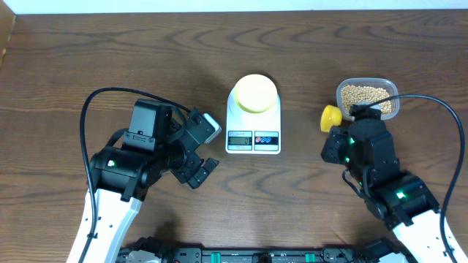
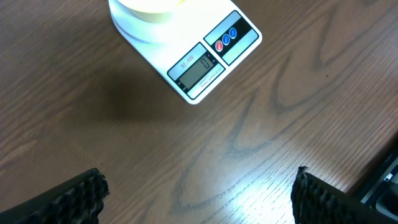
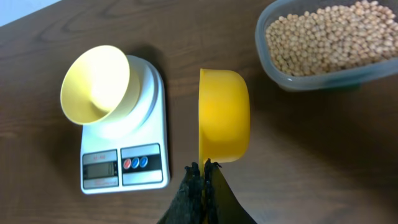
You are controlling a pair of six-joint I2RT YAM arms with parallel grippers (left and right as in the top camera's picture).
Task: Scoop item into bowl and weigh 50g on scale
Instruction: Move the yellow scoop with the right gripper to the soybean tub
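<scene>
Empty bowl (image 1: 254, 93) on scale (image 1: 272, 120), top center; display (image 2: 198, 70) seems 0. Right gripper (image 3: 202, 171) clenches empty scoop (image 3: 224, 115); beans (image 1: 365, 95) upper right, w/ no scooping done. Left gripper (image 2: 199, 186) spread, idle.

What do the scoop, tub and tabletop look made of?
The scoop: likely plastic, opaque bright yellow, smooth. The tub: probably clear plastic; beans show through its wall. The tabletop: dark wood or wood-look laminate; grain visible, faint sheen.

Bowl (image 2: 152, 5) cut by top edge; tub (image 3: 311, 82) cut at right; scale (image 1: 241, 121) readout legible overhead.
</scene>
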